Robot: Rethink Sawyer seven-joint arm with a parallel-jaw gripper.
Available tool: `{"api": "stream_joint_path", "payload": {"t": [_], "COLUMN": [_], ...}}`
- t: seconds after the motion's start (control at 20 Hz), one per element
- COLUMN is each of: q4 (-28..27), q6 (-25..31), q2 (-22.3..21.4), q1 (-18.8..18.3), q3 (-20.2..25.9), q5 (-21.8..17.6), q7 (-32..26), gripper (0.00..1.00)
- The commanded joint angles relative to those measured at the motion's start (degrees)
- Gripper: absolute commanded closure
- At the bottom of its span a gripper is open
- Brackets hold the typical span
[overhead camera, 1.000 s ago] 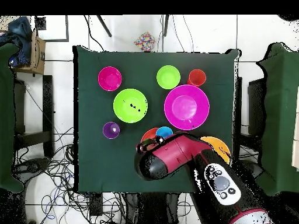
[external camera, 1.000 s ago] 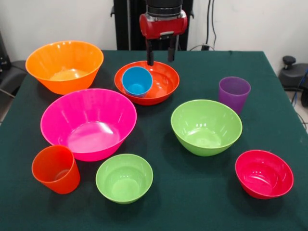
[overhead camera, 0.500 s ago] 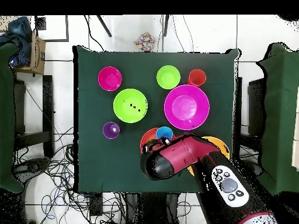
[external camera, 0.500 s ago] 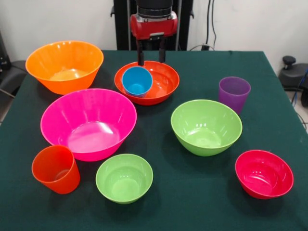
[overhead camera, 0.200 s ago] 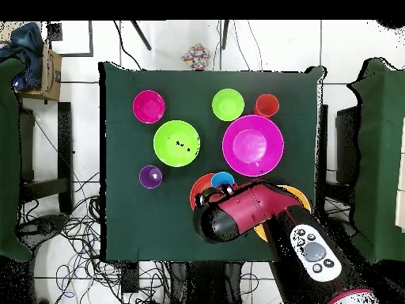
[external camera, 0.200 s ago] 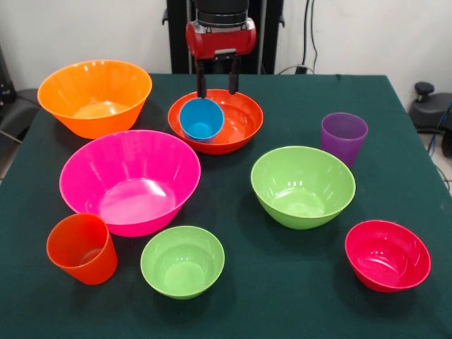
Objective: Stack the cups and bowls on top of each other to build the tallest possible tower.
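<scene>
Gripper [external camera, 0.200 s ago: 215,90]: we are hovering, fingers wide, behind the small blue plastic cup [external camera, 0.200 s ago: 201,119].
Cup: sitting inside the shallow red-orange plastic bowl [external camera, 0.200 s ago: 244,120], starting our tower.

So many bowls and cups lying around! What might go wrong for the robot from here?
The open tool hangs just behind the blue cup, which sits off-centre in the shallow red-orange bowl. A slightly misjudged descent may tip the cup or shove the bowl. In the overhead view the arm covers much of that bowl and the large orange bowl, so they are partly hidden from above. The blue cup might also slip when gripped.
</scene>
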Motion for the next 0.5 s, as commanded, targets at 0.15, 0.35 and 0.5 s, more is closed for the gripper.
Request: {"api": "stream_joint_path", "payload": {"t": [0.15,0.35,0.5], "q4": [-3.19,-3.15,-4.55], "q6": [4.76,5.59,4.20], "q2": [-0.73,-1.39,0.26], "q1": [-0.67,-1.07,0.46], "q3": [2.19,2.87,1.05], "q5": [2.17,3.47,1.23], "q7": [-4.73,-5.64,-4.06], "gripper": [0.00,0.00,0.00]}}
